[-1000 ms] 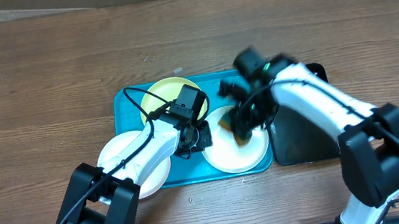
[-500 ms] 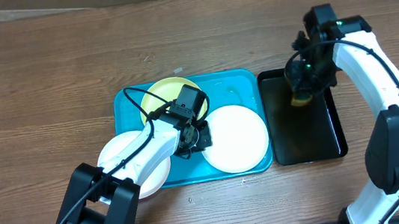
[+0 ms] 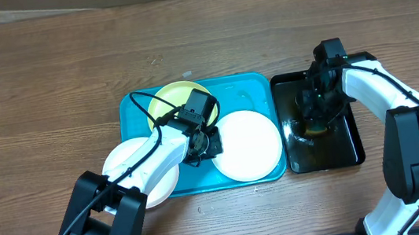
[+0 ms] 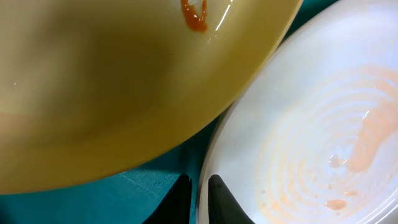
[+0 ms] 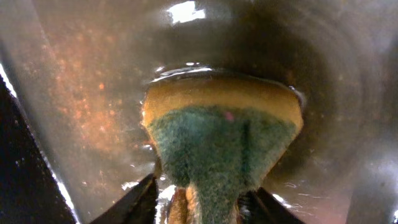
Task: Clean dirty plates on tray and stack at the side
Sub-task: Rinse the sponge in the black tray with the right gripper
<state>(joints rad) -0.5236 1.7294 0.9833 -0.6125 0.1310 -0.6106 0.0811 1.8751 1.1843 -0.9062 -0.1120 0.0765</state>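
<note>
On the turquoise tray (image 3: 133, 110) lie a pale yellow-green plate (image 3: 167, 102) and a white plate (image 3: 252, 146). Another white plate (image 3: 128, 168) rests at the tray's left front corner. My left gripper (image 3: 201, 144) is shut on the left rim of the tray's white plate (image 4: 323, 137), one finger on each side; faint orange streaks cover that plate. The yellow-green plate (image 4: 124, 74) carries an orange-red smear. My right gripper (image 3: 316, 113) hangs low in the black tray (image 3: 344, 150), open, with a green-and-yellow sponge (image 5: 224, 143) between its fingers, the left finger (image 5: 140, 199) standing apart from it.
The black tray (image 5: 81, 93) holds a film of brownish water around the sponge. It sits directly right of the turquoise tray, almost touching. Bare wooden table (image 3: 47, 80) surrounds both trays. A cardboard edge (image 3: 85, 1) runs along the back.
My right arm carried the sponge from the white plate over to the black tray, lowered it into the water and spread its jaws. The left arm stayed put on the plate rim.
</note>
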